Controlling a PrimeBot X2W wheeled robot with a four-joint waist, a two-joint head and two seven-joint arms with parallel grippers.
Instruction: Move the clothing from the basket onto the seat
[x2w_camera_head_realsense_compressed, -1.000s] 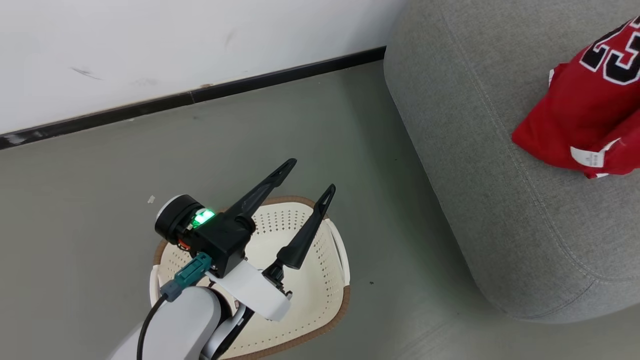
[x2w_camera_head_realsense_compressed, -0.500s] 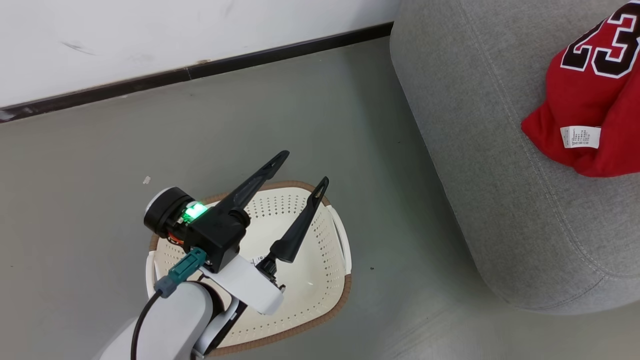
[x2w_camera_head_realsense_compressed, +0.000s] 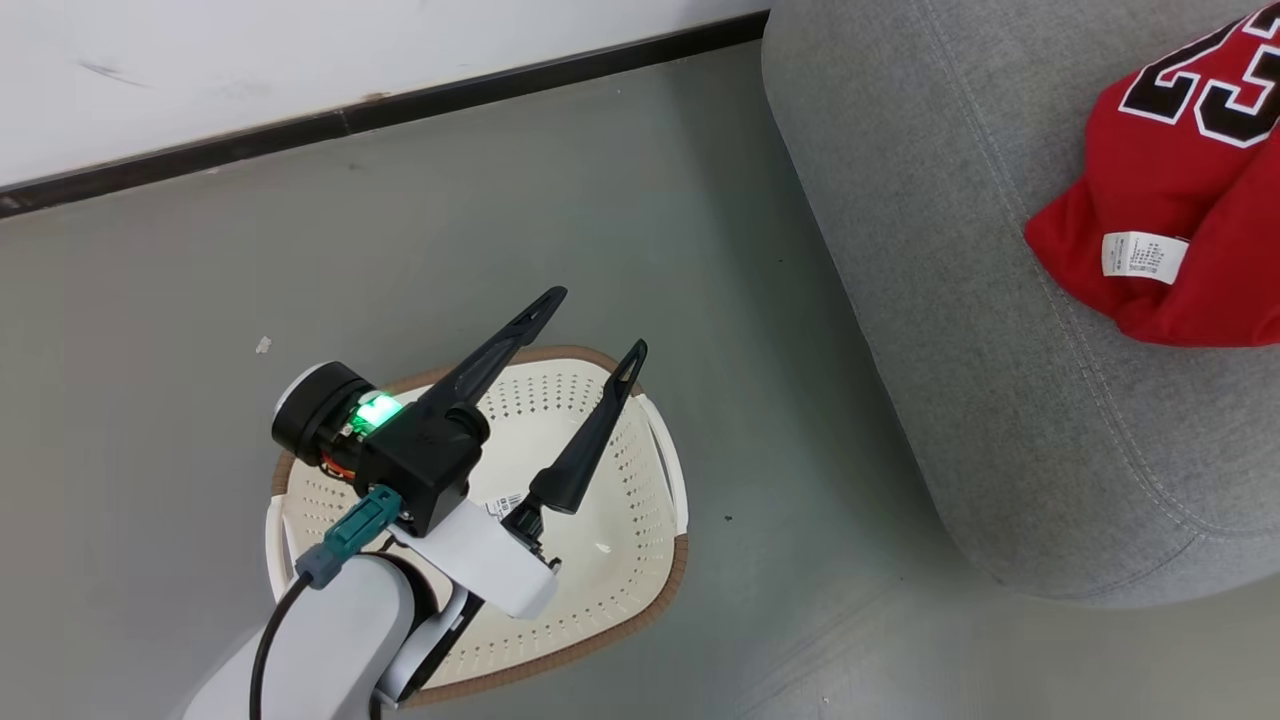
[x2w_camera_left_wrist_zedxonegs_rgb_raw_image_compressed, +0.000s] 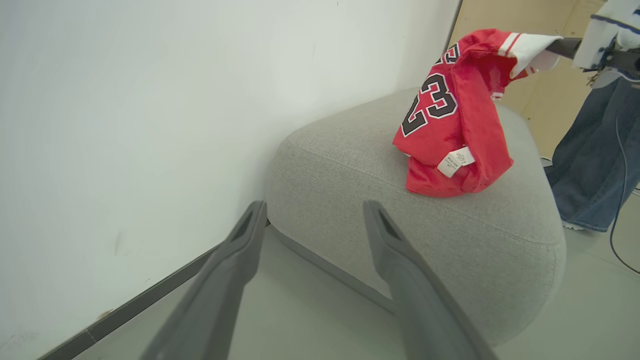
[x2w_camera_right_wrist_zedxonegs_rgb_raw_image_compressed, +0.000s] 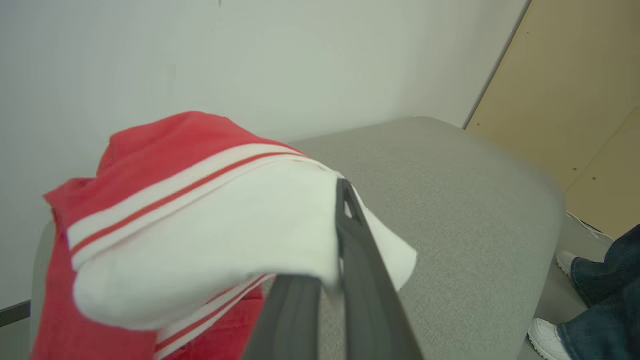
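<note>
Clothing (x2w_camera_left_wrist_zedxonegs_rgb_raw_image_compressed: 465, 115) in bright red hangs from our right gripper (x2w_camera_right_wrist_zedxonegs_rgb_raw_image_compressed: 330, 220). That gripper's two dark fingers are pressed together on the white edge of the clothing. The white cloth folds over one finger, so we cannot see its tip. The pinched part is up high. The rest of the clothing droops down, and its bottom sits on top of the seat (x2w_camera_head_realsense_compressed: 1000, 350), near the seat's rounded end. We can see a black "23" with white edges on the red cloth, and a little white tag lower down.

Our left gripper (x2w_camera_head_realsense_compressed: 600, 320) is well apart from the clothing. Its two fingers are spread wide. In the head view it is over the basket (x2w_camera_head_realsense_compressed: 630, 500), with its fingertips reaching past the basket's far brown rim. In the left wrist view the fingers point toward the seat and the white wall (x2w_camera_left_wrist_zedxonegs_rgb_raw_image_compressed: 125, 100). The clothing sits past them, up and to the right.

The basket stands on the grey floor (x2w_camera_head_realsense_compressed: 200, 250), near the seat but not touching it. The clothing is on the seat, well apart from the basket.

A person (x2w_camera_left_wrist_zedxonegs_rgb_raw_image_compressed: 595, 165) stands by the far side of the seat. We see legs in blue jeans (x2w_camera_right_wrist_zedxonegs_rgb_raw_image_compressed: 605, 260) and a white shoe (x2w_camera_right_wrist_zedxonegs_rgb_raw_image_compressed: 547, 337).
</note>
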